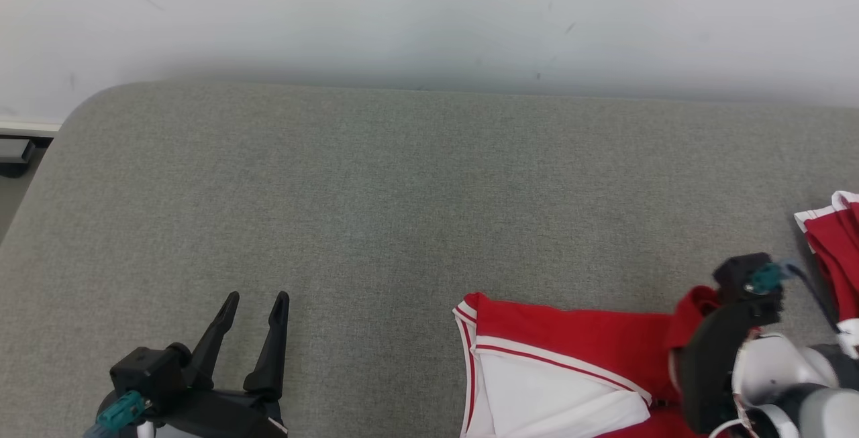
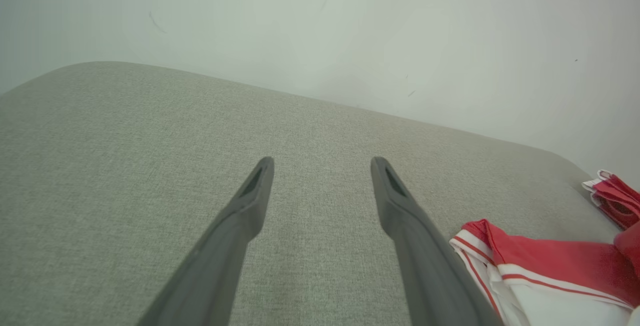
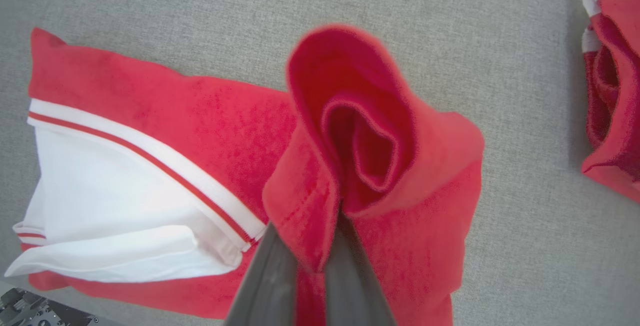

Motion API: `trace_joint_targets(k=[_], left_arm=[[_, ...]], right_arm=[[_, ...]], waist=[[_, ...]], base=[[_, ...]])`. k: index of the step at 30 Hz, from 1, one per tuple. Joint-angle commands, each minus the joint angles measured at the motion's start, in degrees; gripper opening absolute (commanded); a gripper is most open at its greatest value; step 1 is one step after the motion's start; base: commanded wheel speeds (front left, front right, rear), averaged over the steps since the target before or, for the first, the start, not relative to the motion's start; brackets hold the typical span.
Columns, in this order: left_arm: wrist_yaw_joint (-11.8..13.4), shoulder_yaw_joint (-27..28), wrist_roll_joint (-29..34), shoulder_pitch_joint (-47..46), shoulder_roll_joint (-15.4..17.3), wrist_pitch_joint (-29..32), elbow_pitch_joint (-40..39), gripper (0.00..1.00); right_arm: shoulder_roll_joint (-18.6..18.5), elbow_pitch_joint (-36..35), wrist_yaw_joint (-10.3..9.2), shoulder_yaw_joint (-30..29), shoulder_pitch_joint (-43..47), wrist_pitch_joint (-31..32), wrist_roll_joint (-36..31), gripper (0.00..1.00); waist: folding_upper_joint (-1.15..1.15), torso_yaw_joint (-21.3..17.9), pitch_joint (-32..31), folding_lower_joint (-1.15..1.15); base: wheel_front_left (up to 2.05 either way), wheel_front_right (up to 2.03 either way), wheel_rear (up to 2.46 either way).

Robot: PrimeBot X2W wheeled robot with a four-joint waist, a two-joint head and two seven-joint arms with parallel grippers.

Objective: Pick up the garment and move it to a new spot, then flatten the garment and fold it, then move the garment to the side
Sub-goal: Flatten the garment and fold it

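Right hand (image 3: 311,261) tips inside a garment (image 3: 210,131) fold, garment's near edge off-frame.

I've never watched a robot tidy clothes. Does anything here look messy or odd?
The red and white garment isn't flat: the right pincer is shut on a fold of its red cloth, bunching it into a loop. Another red and white bundle lies crumpled apart on the grey surface.

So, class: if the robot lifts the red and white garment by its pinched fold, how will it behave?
Probably floppy: the garment bunches into a soft loop where the right end effector pinches it. Likely light, since one pinch raises that fold. It may drag on the textured grey surface.
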Motion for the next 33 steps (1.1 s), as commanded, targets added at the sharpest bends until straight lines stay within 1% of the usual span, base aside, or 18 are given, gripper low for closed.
trace_joint_targets(k=[1, 10, 18, 23, 33], left_arm=[[-0.1, 0.0, -0.5, -0.9, 0.1, -0.3, 0.2, 1.0], [-0.5, -0.1, -0.9, -1.3, 0.1, -0.8, 1.1, 1.0], [-0.4, -0.5, -0.8, -1.7, 0.1, -1.0, 1.4, 1.0], [-0.3, -0.6, -1.0, -1.7, 0.2, -1.1, 1.6, 1.0], [-0.1, -1.0, -1.1, -1.7, 0.3, -1.1, 1.8, 1.0]], right_arm=[[-0.2, 0.8, -0.08, 1.6, -1.3, -0.3, 0.1, 0.0], [-0.2, 6.4, -0.08, 12.6, -4.9, -2.0, 3.6, 0.0], [-0.1, 10.4, -0.07, 19.0, -7.9, -3.8, 5.8, 0.0], [-0.1, 11.7, -0.07, 21.3, -9.2, -4.8, 6.9, 0.0], [-0.2, 14.3, -0.07, 23.9, -11.0, -6.7, 8.2, 0.0]], waist=[[0.0, 0.3, 0.2, 0.0], [0.0, 1.4, 0.2, 0.0], [0.0, 1.9, 0.2, 0.0], [0.0, 2.2, 0.2, 0.0], [0.0, 2.3, 0.0, 0.0]], base=[[0.0, 0.0, 0.0], [0.0, 0.0, 0.0], [0.0, 0.0, 0.0], [0.0, 0.0, 0.0], [0.0, 0.0, 0.0]])
